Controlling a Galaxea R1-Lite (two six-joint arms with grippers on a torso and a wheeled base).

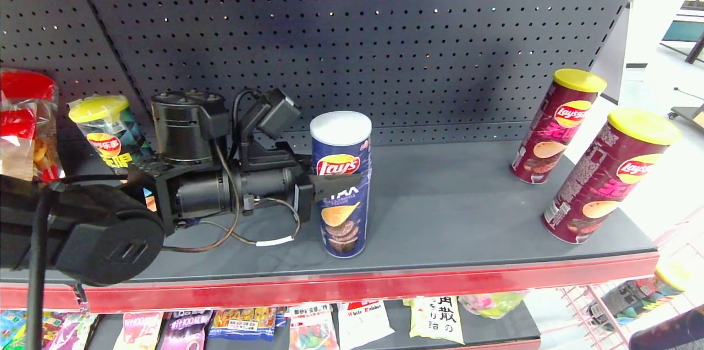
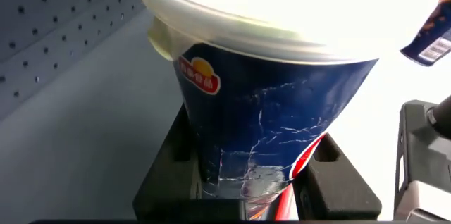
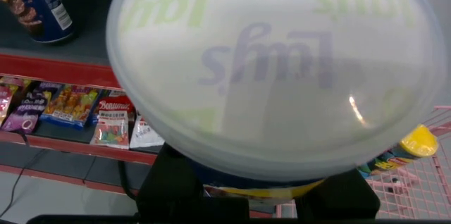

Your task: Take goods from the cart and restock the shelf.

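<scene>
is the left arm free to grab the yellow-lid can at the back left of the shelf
Probably not: the left gripper is shut on the blue can, and the yellow-lidded can stands behind that arm's own joints by the pegboard, so it would need to release and pull back first.

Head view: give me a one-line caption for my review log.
Left tool grips an upright blue chip can on the shelf, two maroon cans standing farther right.

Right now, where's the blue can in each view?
Head: blue can mid-shelf, upright, in the left jaws.
Left wrist: can close up, between those jaws.
Right wrist: can far off on the shelf, beyond the second can and its lid.
Shared landmark: grey shelf board.
</scene>
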